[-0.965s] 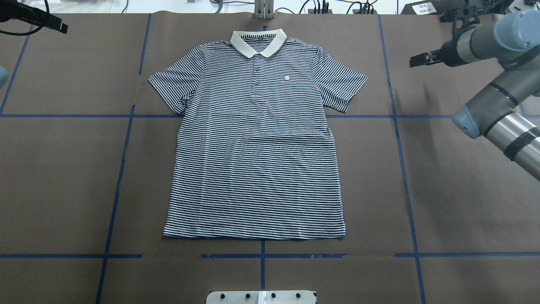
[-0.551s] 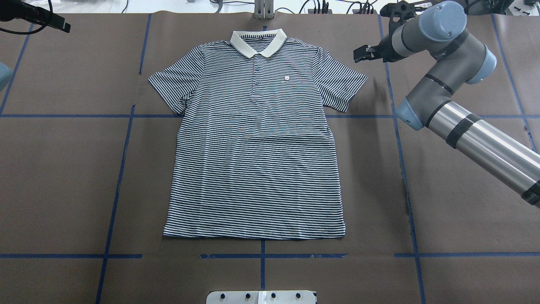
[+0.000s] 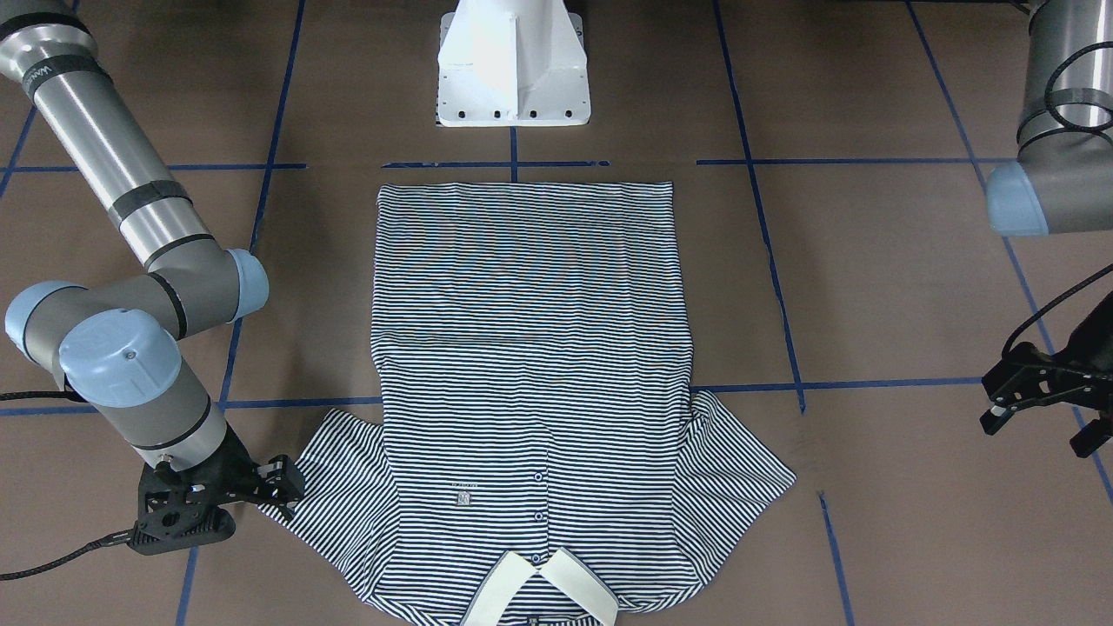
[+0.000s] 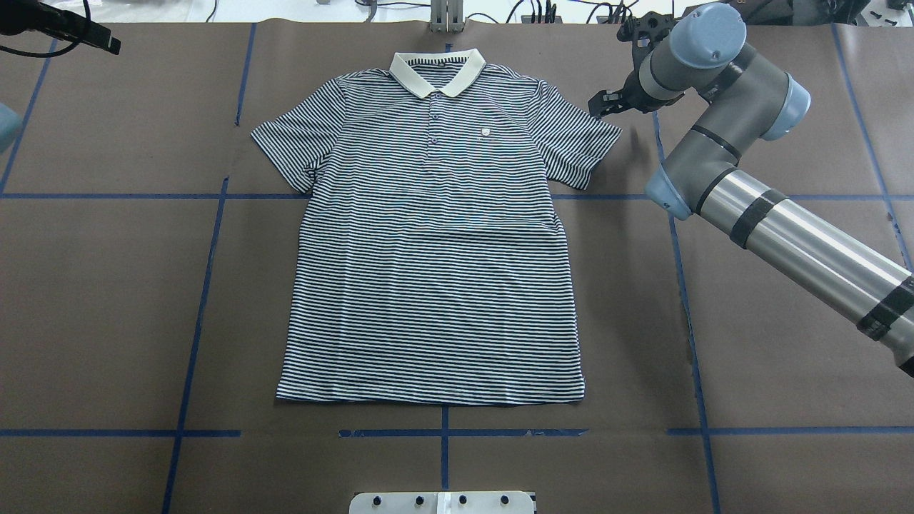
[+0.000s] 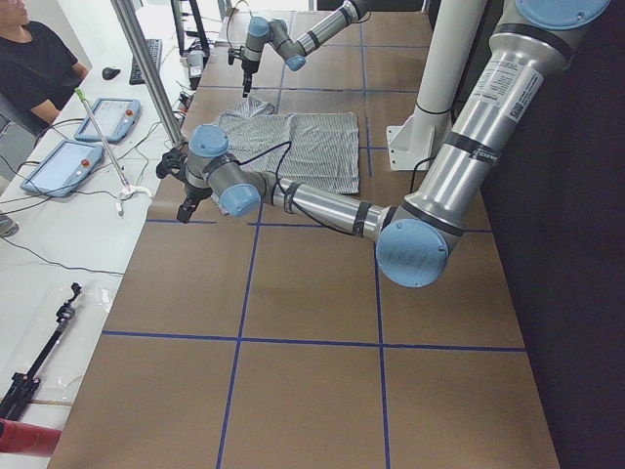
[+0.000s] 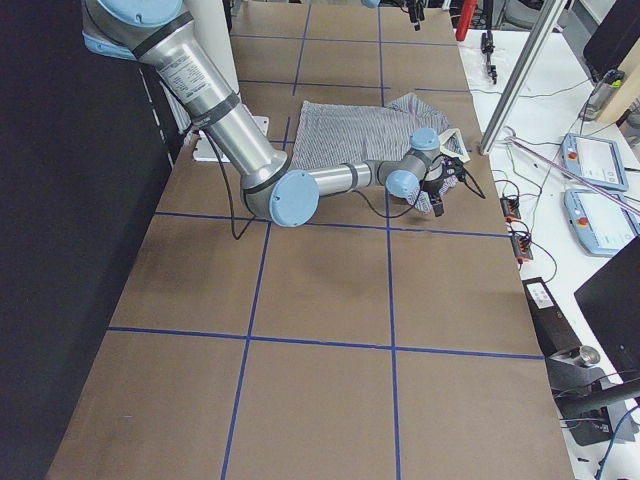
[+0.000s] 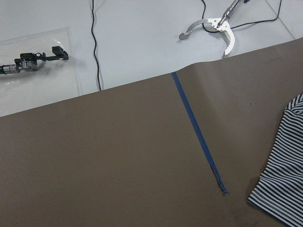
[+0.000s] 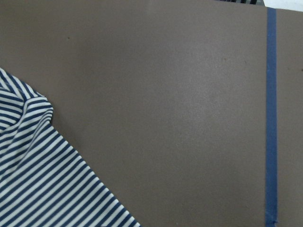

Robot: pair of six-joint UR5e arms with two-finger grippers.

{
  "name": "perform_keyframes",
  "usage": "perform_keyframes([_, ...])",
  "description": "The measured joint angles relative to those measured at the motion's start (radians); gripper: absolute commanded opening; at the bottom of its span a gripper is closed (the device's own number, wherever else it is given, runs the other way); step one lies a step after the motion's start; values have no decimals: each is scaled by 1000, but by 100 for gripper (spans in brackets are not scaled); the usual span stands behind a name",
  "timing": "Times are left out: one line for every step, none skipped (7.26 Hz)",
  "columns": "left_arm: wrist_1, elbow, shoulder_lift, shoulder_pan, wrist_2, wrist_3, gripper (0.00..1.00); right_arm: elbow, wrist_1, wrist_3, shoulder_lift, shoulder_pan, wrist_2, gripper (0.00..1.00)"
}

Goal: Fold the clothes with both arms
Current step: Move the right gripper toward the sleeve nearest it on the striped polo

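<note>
**A:** Where's the shirt?

**B:** It's spread flat and face up in the middle of the table. The collar is at the edge far from the robot and the hem is nearest its base. Both sleeves lie open to the sides, and nothing is folded yet. My guess is it sits squared to the blue tape so that each arm has a sleeve and a side within reach.

**A:** And the right gripper?

**B:** It's at the tip of the right-hand sleeve, low and pointing in at the cloth. The jaws look parted with nothing between them, though they are dark and small in every view, so I wouldn't swear to it. I can't tell whether a finger touches the fabric. That spot suits pinching the sleeve edge to carry it across the chest.

**A:** The left gripper?

**B:** Its fingers are plainly apart and empty, and it hangs well out to the side of the left-hand sleeve. It likely has to close that gap before a two-armed fold can start.
</note>
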Motion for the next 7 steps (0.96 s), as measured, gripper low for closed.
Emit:
perform_keyframes([0,0,0,0,0,0,99,0,-12,-5,1,0,21,85])
perform_keyframes([0,0,0,0,0,0,99,0,-16,-8,1,-1,41,83])
perform_keyframes([0,-1,0,0,-1,0,99,-2,-17,-9,-1,-1,56,82])
perform_keyframes([0,-3,0,0,-1,-1,99,-5,-17,-10,-4,-1,63,81])
perform_keyframes([0,-4,1,0,-2,-1,99,-8,-17,-11,-5,-2,66,81])
perform_keyframes([0,-6,1,0,-3,-2,99,-12,-18,-13,-6,-2,67,79])
perform_keyframes([0,-8,1,0,-3,-2,99,-16,-18,-14,-6,-2,68,78])
